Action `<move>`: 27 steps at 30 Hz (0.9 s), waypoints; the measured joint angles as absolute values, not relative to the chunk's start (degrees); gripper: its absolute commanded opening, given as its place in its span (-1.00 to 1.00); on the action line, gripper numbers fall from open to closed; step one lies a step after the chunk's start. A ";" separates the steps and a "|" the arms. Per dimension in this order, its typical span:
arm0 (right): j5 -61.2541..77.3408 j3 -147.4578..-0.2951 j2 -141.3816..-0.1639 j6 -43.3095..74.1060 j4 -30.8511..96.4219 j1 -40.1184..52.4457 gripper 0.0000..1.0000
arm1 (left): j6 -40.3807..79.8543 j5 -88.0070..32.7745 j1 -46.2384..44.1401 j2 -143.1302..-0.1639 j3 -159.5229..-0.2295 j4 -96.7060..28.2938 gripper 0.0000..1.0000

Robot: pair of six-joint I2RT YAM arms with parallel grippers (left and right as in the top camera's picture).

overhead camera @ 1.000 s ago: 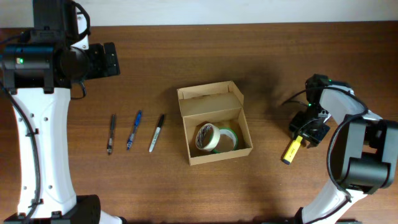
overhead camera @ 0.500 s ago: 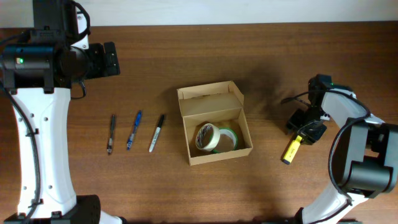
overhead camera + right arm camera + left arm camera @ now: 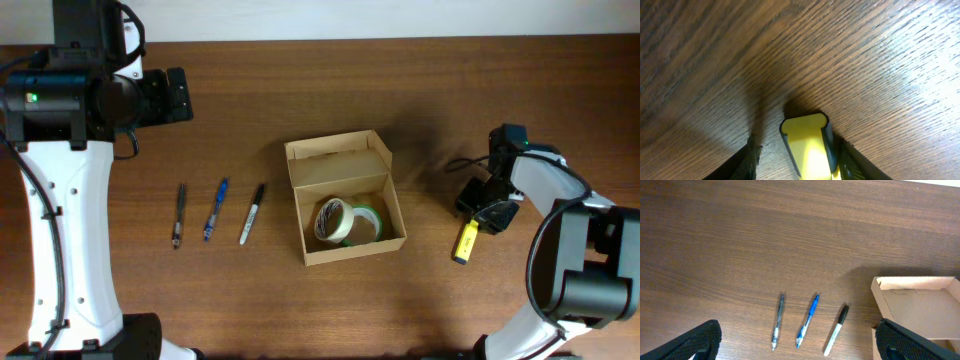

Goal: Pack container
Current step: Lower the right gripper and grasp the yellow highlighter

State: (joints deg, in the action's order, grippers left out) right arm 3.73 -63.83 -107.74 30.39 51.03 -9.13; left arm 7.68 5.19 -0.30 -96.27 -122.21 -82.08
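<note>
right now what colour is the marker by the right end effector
Yellow marker; clearest in the right wrist view.

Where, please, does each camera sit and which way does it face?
Overhead: above the table, facing down on the box, three pens and yellow marker; both arms show.
Left wrist: raised, facing down at pens and box; its wide-apart jaws show in the lower corners.
Right wrist: low, facing the marker's end between its jaws.
Shared: overhead and left wrist both see pens and box.

We see a plain tan-brown container [image 3: 338, 167] on the dark, wood-grained brown table [image 3: 300, 90]. Left of it we find a grey pen [image 3: 179, 215], a blue pen [image 3: 216, 208] and a black-capped white marker [image 3: 252, 213]; right, a yellow tool [image 3: 466, 240].
</note>
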 measured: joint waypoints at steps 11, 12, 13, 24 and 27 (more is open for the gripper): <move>5.54 -62.33 -107.39 29.10 54.41 -8.43 -0.07 | 7.66 4.45 -0.30 -96.27 -122.21 -82.04 0.99; 5.54 -62.30 -107.39 29.04 54.39 -8.43 -0.09 | 7.68 4.45 -0.30 -96.27 -122.21 -82.06 0.99; 5.61 -62.30 -107.39 28.97 54.46 -8.43 -0.12 | 7.66 4.45 -0.30 -96.27 -122.21 -82.04 0.98; 6.28 -61.87 -107.02 28.51 55.00 -8.25 -0.92 | 7.68 4.45 -0.30 -96.27 -122.21 -82.04 0.99; 6.28 -61.84 -107.02 28.53 54.89 -8.25 -0.92 | 7.68 4.45 -0.30 -96.27 -122.21 -82.04 0.99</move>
